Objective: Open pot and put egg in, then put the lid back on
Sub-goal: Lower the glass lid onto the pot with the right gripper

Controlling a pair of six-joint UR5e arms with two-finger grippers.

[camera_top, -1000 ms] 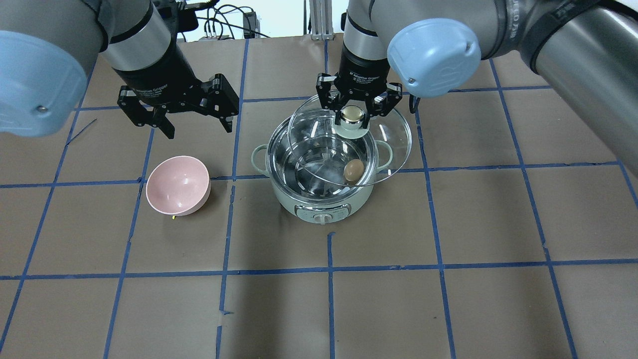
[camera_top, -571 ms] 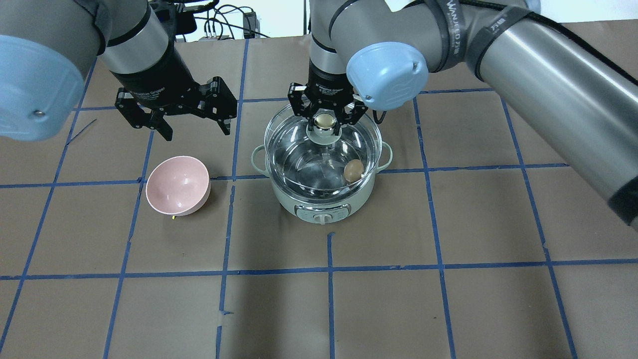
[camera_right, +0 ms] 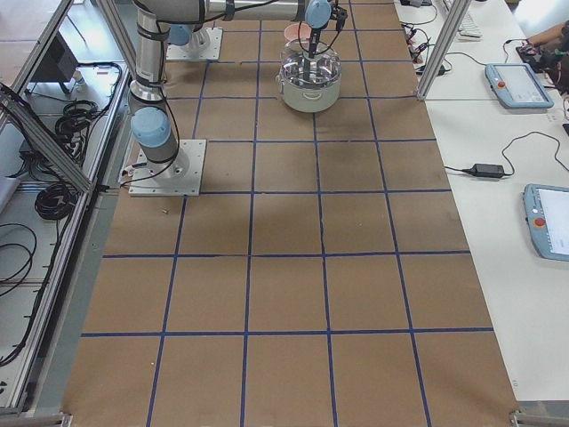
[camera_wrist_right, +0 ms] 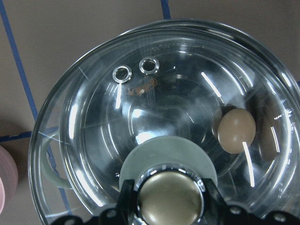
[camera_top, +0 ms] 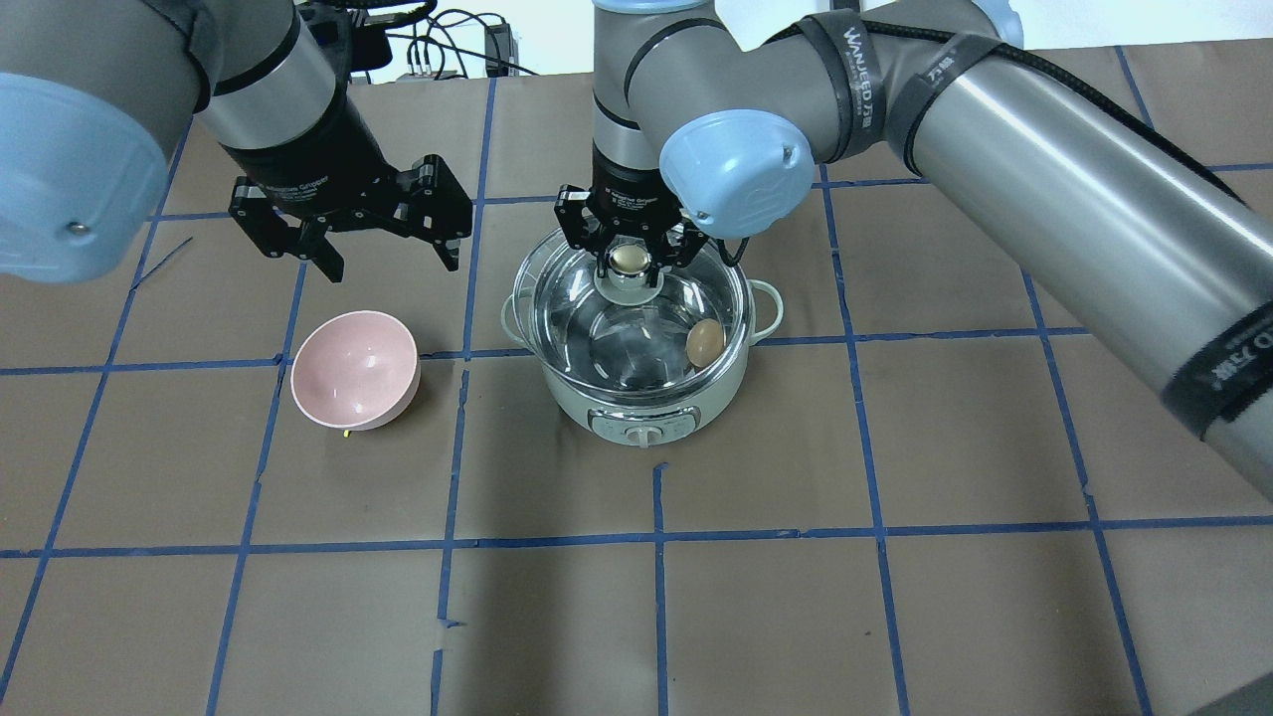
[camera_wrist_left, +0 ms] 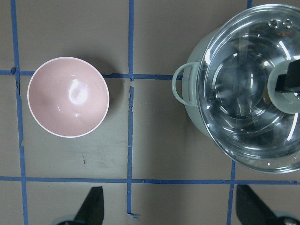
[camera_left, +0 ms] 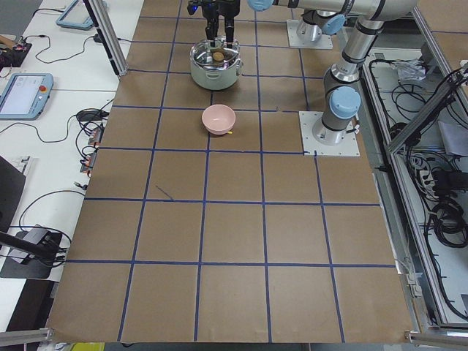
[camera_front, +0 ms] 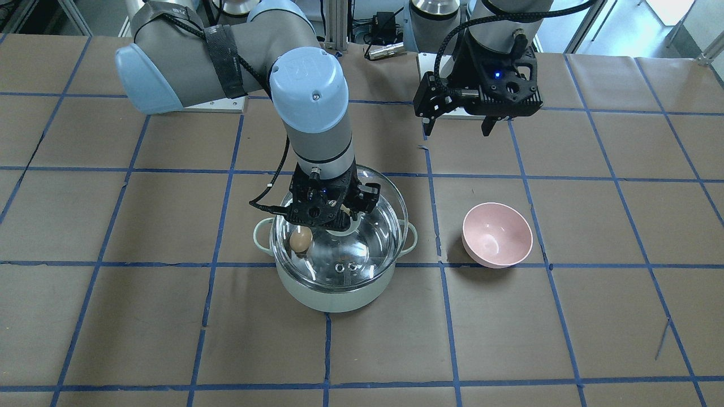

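Observation:
The pale mint-green pot (camera_top: 696, 390) stands mid-table, also in the front view (camera_front: 334, 298). The brown egg (camera_top: 705, 341) lies inside it at its right side, seen through the glass in the right wrist view (camera_wrist_right: 236, 131). My right gripper (camera_top: 629, 261) is shut on the beige knob of the clear glass lid (camera_top: 572, 328). It holds the lid over the pot, shifted slightly left of the rim; I cannot tell if it is seated. My left gripper (camera_top: 393, 261) is open and empty, hovering left of the pot, behind the pink bowl.
A pink bowl (camera_top: 355, 370) sits empty on the table left of the pot, also in the left wrist view (camera_wrist_left: 68, 97). Brown paper with blue tape lines covers the table. The right arm's long forearm crosses above the table's right half.
My right gripper has carried the lid left and down, from off the pot's back right to over its opening. The left gripper has barely moved.

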